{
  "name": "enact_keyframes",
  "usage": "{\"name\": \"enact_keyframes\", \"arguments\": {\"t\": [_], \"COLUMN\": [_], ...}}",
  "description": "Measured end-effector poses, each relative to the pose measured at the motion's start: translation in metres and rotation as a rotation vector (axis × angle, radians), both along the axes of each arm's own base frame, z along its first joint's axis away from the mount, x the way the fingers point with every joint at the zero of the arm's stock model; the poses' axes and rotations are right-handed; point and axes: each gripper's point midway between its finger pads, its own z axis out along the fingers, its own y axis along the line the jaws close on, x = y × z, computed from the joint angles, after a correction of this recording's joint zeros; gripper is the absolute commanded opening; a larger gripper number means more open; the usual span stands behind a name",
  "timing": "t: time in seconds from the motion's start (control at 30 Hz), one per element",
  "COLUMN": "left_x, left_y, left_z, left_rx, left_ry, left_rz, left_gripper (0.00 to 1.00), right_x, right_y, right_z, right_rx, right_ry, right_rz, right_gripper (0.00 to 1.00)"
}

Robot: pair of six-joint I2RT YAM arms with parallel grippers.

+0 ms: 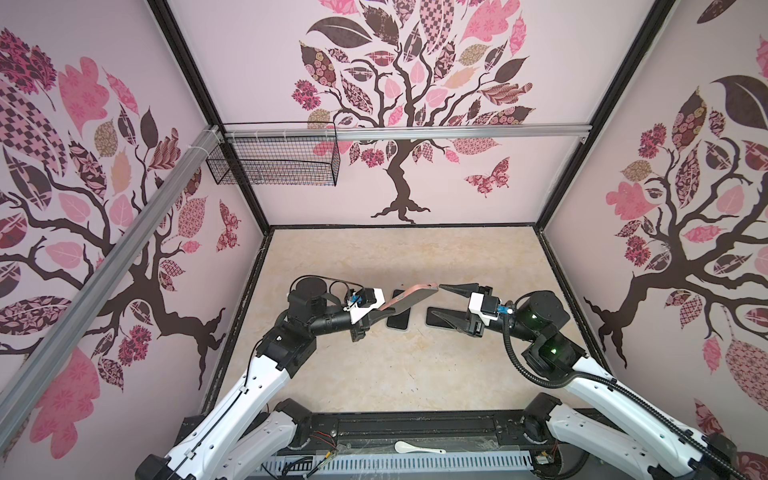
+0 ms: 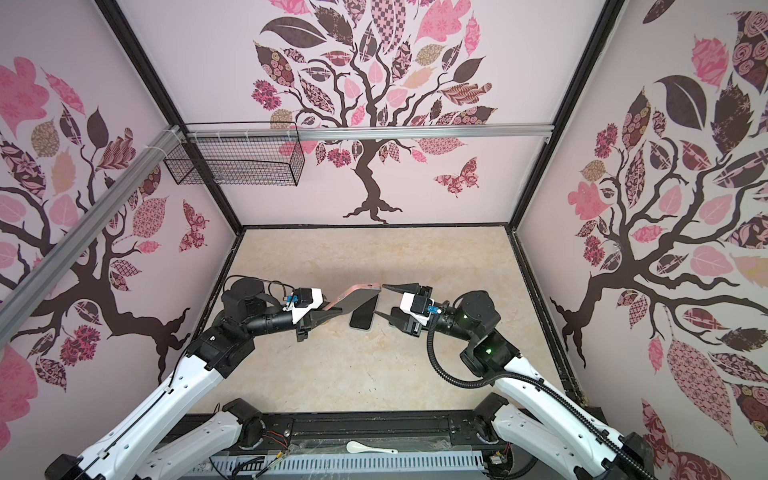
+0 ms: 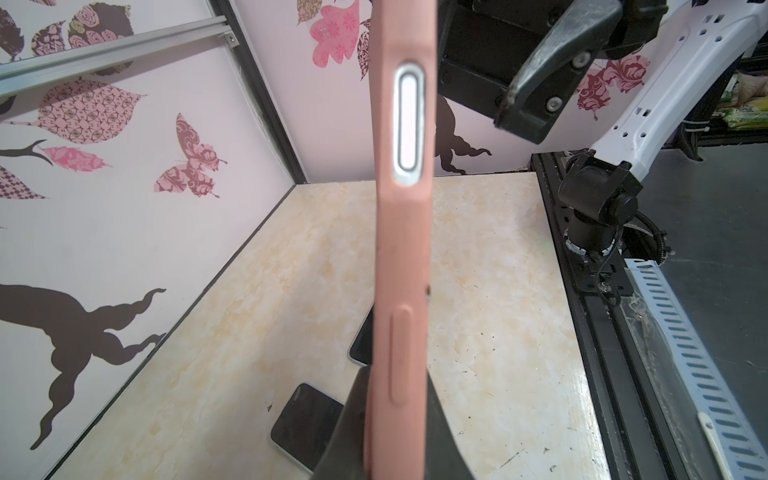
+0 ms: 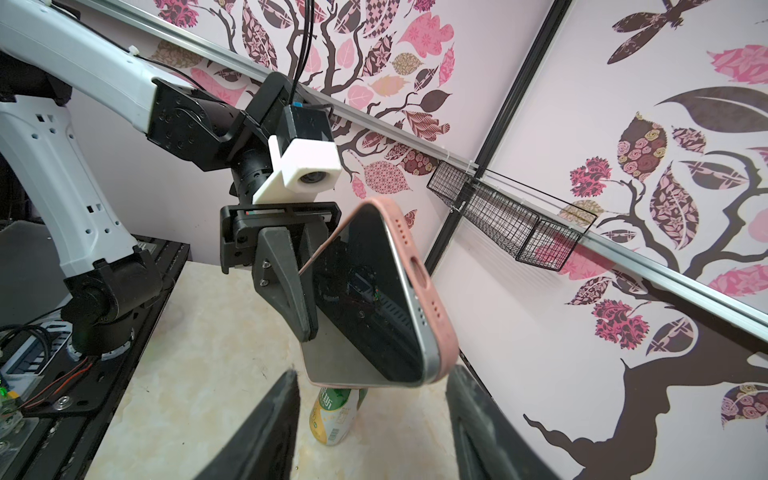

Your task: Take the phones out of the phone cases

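Beige tabletop (image 1: 374, 374): dark phone (image 1: 398, 322) lies beneath cased phone (image 1: 409, 301).

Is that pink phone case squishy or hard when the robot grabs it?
Probably squishy: the pink phone case looks matte and rubbery, so likely grippy. With the phone inside it seems stiff, sticking out straight from the left gripper. The glossy screen may be slippery.

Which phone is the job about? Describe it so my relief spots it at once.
Look to the middle of the marbled table. There the left end effector holds one phone tilted in the air. Only it wears a pink case; the two dark phones on the table lie bare and flat.
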Motion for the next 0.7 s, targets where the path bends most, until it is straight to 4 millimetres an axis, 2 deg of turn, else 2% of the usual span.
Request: {"name": "enact_keyframes", "arguments": {"t": [0.7], "left_x": [-0.0028], "left_y": [-0.0011], "left_z": [-0.0088], "left_rx": [0.024], "left_ry": [0.023], "left_rz": [-0.020], "left_gripper": [0.00], "right_x": [-0.0040], "right_y": [0.0030], "right_z": [-0.0039], "right_rx": [-0.013], "right_ry": [0.031], "right_rz": [0.044], "right_gripper": [0.59]}}
